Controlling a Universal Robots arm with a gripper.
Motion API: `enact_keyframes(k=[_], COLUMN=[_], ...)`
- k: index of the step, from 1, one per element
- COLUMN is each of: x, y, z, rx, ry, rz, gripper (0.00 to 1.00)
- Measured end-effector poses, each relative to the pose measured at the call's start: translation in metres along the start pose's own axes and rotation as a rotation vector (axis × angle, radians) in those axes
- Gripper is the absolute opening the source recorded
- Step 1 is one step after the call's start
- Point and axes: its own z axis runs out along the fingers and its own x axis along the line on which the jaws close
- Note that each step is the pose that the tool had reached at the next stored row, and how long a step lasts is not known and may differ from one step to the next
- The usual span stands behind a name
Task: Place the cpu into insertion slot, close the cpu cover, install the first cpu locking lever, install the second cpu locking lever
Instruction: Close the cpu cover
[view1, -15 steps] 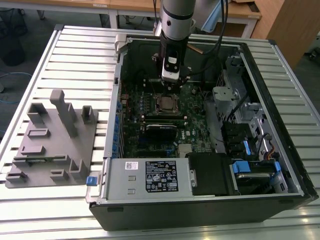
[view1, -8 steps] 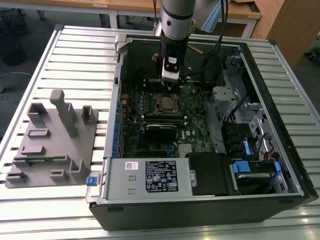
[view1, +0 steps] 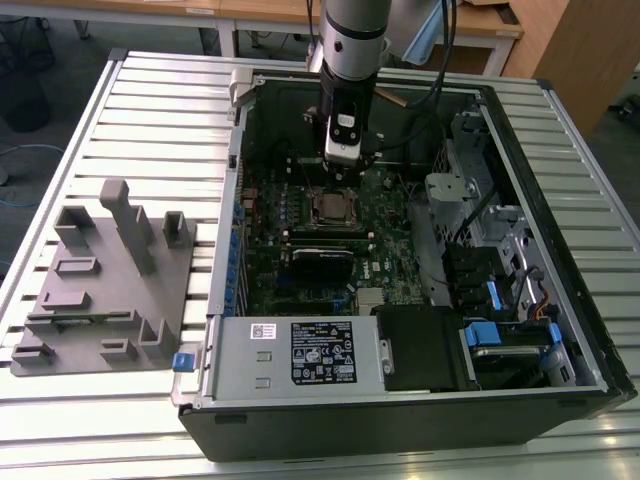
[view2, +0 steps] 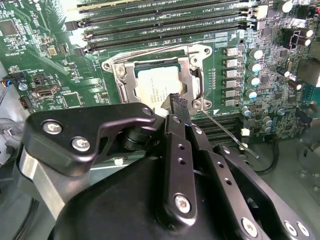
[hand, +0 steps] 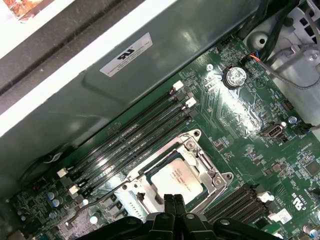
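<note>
Arm (view1: 355, 40) reaches down into open PC case (view1: 560, 300) on slatted surface (view1: 150, 110). Pincer (view1: 338, 175) narrow, fingers pressed together w/ nothing btwn them. In the second wrist view its tip is right at the cover's (view2: 121, 76) edge; can't tell if touching. Chip (view2: 159, 84) sits in socket (view1: 335, 207), silvery cover lying flat round it. Thin wire lever (view2: 229, 133) sticks out from cover's corner over green board (hand: 240, 115), next to pincer tip.

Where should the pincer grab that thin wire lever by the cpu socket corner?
Probably grip the lever near its free tip, away from the cpu cover, from above, closing across the wire: it is thin, straight and juts out over the board.
</note>
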Motion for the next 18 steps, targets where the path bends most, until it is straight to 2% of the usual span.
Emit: enact_keyframes(k=[6, 15, 18], x=[0.0, 0.0, 0.0], y=[0.0, 0.0, -0.0001], z=[0.0001, 0.0017, 0.0019], rx=[0.0004, 0.0039, 0.0045], ry=[-0.0001, 0.003, 0.0035], rz=[-0.008, -0.166, -0.205], gripper=[0.1, 0.1, 0.1])
